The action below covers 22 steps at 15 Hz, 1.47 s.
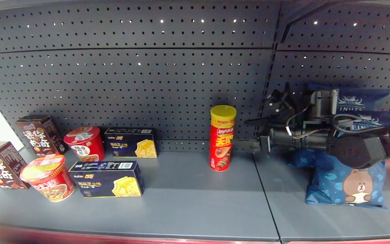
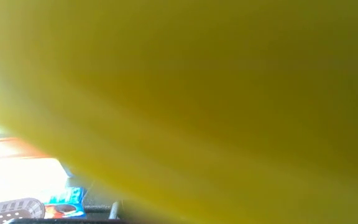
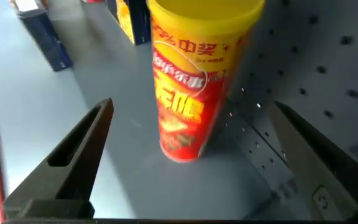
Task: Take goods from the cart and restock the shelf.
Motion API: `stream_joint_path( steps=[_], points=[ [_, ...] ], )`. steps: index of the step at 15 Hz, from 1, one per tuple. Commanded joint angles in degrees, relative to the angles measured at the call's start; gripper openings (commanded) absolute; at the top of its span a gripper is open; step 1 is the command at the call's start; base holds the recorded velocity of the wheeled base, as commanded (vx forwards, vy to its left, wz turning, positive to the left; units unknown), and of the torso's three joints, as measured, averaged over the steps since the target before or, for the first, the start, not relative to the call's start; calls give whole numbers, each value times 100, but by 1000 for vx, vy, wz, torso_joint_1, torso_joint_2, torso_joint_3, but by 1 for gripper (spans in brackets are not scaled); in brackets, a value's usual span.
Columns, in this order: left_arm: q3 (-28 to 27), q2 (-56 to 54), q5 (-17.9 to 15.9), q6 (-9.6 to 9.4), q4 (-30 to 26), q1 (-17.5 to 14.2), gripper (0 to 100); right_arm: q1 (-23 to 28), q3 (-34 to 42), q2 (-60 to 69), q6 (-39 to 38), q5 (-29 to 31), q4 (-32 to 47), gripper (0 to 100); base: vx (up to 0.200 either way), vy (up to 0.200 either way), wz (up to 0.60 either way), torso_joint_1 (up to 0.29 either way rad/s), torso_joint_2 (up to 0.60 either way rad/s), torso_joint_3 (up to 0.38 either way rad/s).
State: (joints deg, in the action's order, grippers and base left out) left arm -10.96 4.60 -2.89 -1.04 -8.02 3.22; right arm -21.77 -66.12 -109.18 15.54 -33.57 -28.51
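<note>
The chip can [image 1: 222, 137] stood upright near the back edge of the shelf [image 1: 188, 203], close to the pegboard [image 1: 147, 84]. The right gripper [image 1: 252, 134] hung just beside it on its right. Its fingers were spread wide and gripped nothing, with the can just ahead of the gap.

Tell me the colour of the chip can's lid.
Yellow; the lid shows best in the head view.

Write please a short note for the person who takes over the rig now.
Right claw: open, fingers on both sides of the chips can, not touching it.
Left wrist camera: something yellow close before it.
Can stands upright on the shelf.
Under way: reaching for the can, it seems.
To do: probably close the claw on the can.
</note>
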Motion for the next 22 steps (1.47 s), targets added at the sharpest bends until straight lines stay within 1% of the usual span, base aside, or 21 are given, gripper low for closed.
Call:
stream_joint_path(
  steps=[1,6,12,14,22],
  points=[
    [-11,6,-1,-2,-6,3,0,-46,-120,-508,1,-97,-154,100,0,0,0,0,0,0],
    [-38,6,-1,-2,2,3,0,-99,-305,-1000,1,-97,-401,100,0,0,0,0,0,0],
    [-38,6,8,-2,2,-5,0,-143,-867,-1519,-43,-97,-401,100,0,0,0,0,0,0],
    [-38,6,8,-2,-6,-5,0,-222,-920,-1607,-43,-53,-401,100,0,0,0,0,0,0],
    [-29,6,16,-2,-6,-23,0,-240,-1149,-1976,-148,-62,-488,100,0,0,0,0,0,0]
  ],
)
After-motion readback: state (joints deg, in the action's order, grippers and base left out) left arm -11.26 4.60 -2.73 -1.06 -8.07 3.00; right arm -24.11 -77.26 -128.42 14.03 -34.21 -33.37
